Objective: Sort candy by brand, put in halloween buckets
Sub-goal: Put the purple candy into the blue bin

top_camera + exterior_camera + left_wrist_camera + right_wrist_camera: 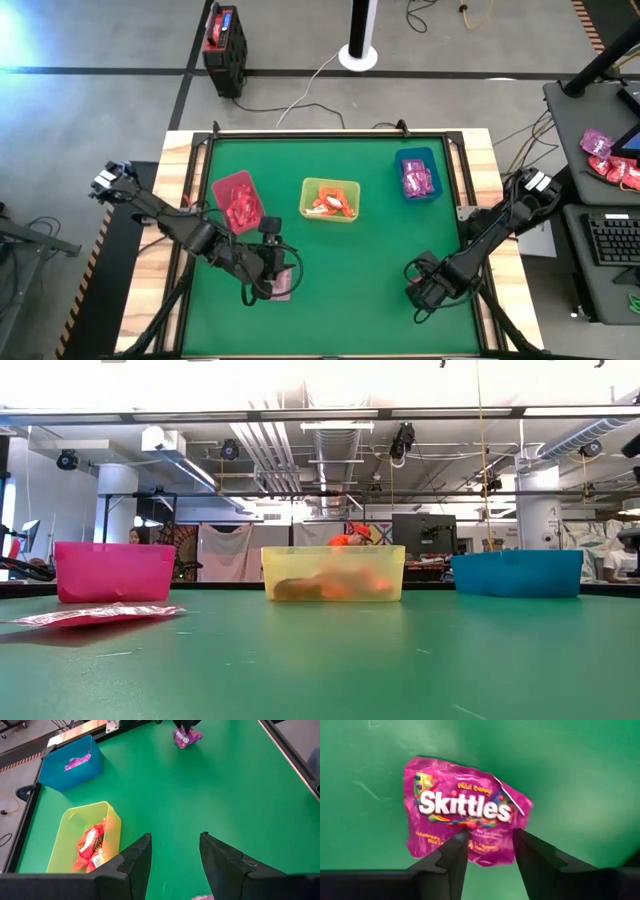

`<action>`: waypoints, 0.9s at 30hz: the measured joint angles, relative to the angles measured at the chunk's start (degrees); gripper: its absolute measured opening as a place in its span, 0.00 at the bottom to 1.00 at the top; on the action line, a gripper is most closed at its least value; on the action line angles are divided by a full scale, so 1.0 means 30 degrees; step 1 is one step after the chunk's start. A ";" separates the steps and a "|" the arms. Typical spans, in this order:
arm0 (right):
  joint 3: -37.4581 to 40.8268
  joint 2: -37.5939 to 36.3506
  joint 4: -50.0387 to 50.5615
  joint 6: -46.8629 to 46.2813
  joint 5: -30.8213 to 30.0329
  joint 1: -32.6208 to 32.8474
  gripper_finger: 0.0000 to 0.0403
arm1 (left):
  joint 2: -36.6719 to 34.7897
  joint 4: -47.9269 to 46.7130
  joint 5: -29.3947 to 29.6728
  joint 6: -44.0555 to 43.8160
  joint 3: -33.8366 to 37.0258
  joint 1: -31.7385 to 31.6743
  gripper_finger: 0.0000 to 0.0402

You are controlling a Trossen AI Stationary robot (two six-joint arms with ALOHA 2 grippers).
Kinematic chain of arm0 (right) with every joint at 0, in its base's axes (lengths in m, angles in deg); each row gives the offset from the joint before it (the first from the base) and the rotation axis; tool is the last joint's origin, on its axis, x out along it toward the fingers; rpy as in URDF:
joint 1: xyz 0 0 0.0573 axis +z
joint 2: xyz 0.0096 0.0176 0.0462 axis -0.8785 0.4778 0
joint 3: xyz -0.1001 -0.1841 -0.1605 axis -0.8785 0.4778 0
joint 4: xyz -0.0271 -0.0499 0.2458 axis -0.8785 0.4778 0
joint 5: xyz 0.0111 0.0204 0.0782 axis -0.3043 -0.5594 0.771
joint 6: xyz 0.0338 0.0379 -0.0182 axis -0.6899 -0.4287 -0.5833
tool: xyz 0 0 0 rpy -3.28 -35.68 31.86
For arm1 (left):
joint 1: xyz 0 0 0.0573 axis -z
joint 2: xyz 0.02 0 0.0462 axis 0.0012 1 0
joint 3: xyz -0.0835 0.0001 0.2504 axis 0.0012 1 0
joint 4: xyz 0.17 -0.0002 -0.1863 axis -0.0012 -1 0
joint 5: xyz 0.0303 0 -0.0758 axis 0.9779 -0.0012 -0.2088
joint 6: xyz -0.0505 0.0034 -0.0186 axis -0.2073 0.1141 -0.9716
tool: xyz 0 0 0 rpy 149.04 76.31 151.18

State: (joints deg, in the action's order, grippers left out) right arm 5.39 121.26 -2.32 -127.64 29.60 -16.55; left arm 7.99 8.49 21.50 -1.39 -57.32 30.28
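Skittles packet (465,815), magenta, lies flat on the green table (350,270) near the front right, directly under the right gripper (487,842), whose fingers stand apart over its edge without pinching it. The left gripper (175,852) is open too, above a reddish-pink packet (282,284) at front left. Red bin (236,200), yellow bin (330,199) and blue bin (417,174) each hold candy.
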 joint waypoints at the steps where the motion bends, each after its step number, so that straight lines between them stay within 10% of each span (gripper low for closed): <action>1: 0.0188 0.0000 -0.0393 -0.0001 -0.0023 0.0000 0.36 | 0.0000 0.0026 -0.0005 -0.0052 0.0091 0.0000 0.37; 18: 0.0401 -0.0270 -0.1922 0.2526 -0.2994 -0.0007 0.05 | 0.0007 0.0654 -0.0008 -0.0873 0.0979 0.0015 0.37; 27: -0.0968 -0.0192 -0.2178 0.5470 -1.0778 -0.0022 0.05 | 0.0007 1.1013 -0.2161 0.1181 0.5104 -0.0023 0.37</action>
State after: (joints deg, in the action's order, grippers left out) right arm 2.48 120.68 -8.85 -111.23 -2.73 -16.62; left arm 8.01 41.53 15.01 2.15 -42.01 30.21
